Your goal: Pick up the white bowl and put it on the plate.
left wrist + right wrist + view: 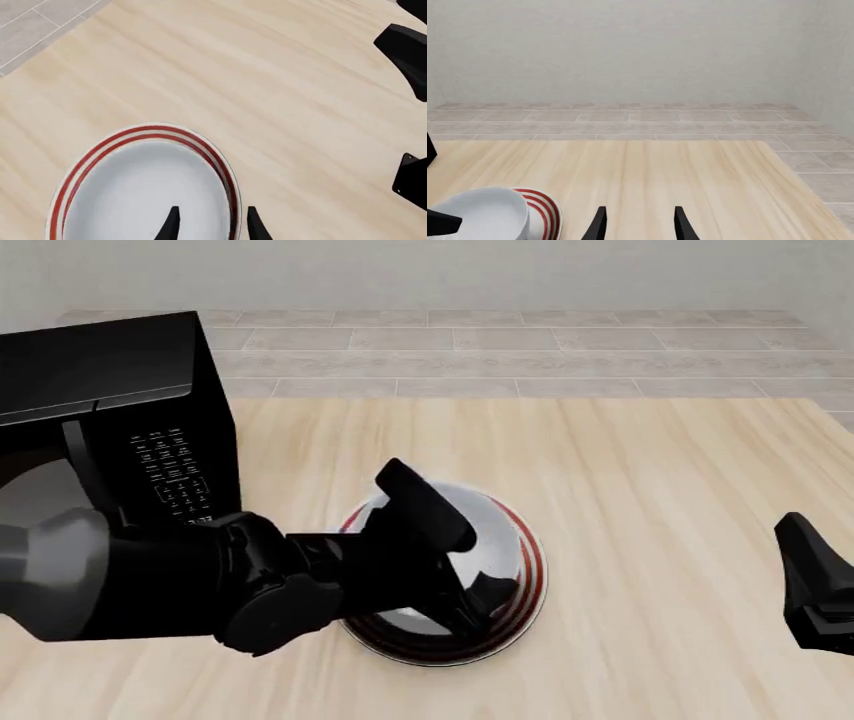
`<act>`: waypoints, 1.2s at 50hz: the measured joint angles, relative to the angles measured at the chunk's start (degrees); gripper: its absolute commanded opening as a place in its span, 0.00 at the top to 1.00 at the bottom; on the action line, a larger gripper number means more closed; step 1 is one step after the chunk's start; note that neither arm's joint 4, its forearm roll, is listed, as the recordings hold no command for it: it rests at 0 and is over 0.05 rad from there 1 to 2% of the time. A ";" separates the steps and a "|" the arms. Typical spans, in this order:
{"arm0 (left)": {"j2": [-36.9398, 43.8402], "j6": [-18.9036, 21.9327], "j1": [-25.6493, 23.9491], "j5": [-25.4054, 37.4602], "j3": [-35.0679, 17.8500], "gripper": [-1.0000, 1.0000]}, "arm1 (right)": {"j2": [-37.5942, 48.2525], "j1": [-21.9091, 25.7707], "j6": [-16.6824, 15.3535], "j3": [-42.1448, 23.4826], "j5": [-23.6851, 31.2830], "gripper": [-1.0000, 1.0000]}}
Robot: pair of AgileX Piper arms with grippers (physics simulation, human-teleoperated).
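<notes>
White bowl (484,212) on plate (547,212), left jaws straddling its rim, right jaws parted, empty

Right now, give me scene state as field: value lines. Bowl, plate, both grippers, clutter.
white bowl: sitting on the plate
plate: on the table, red rings showing around the bowl
left gripper: open, over the bowl, one finger on each side of its rim
right gripper: open, empty, off to the right
clutter: black microwave at left

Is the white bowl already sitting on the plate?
Yes, in the right wrist view the white bowl stands on the plate, red rings showing beside it.
</notes>
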 measured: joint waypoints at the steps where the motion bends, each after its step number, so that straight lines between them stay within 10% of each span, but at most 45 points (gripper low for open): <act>1: 0.00 0.00 -0.01 -0.07 0.01 0.00 | 0.00 0.00 0.00 0.00 0.00 0.00; 60: -18.41 4.17 1.35 13.62 1.04 0.00 | 0.01 0.00 0.00 0.00 0.00 0.00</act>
